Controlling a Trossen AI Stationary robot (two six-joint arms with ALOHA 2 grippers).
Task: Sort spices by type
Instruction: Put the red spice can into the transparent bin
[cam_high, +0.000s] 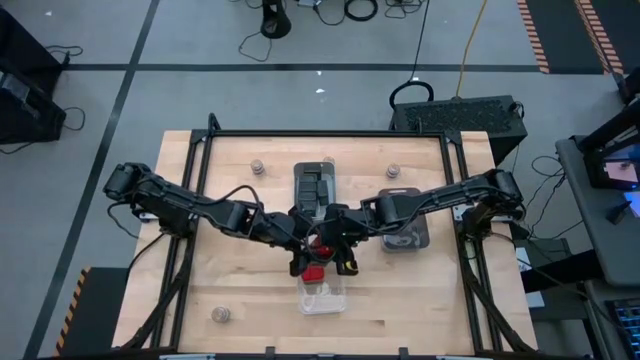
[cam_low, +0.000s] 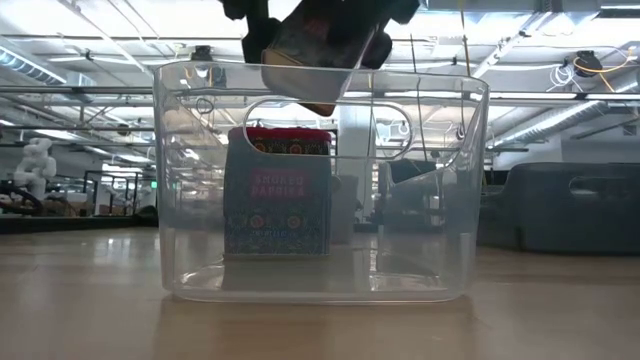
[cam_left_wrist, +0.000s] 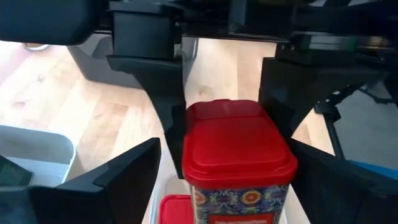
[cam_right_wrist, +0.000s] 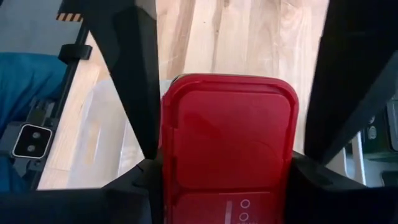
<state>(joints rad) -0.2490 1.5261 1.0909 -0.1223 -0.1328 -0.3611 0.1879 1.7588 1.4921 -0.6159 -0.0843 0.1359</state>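
A red-lidded spice block (cam_right_wrist: 227, 137) sits between the fingers of my right gripper (cam_right_wrist: 227, 118), which is shut on it over the clear tray (cam_high: 322, 300). The low view shows this block (cam_low: 315, 55) tilted above the tray's rim (cam_low: 320, 72). A second red block (cam_low: 277, 190) stands upright on its base inside the tray. My left gripper (cam_left_wrist: 230, 186) is open close beside the held block (cam_left_wrist: 236, 149), one finger on either side of it without touching. Both grippers meet at the table's middle (cam_high: 320, 248). My right gripper pinches the red block between its two fingers, which lie on two opposite sides just under the lid's edge (cam_right_wrist: 166, 124). It comes from above, slanting in from the table's right. The block is lifted clear above the clear tray and tilted.
A dark tray (cam_high: 315, 185) with dark blocks lies toward the far side. A smoky tray (cam_high: 408, 232) lies under the right arm. Round jars stand at far left (cam_high: 257, 166), far right (cam_high: 393, 170) and near left (cam_high: 222, 315). Bare wood lies near right (cam_high: 410, 300).
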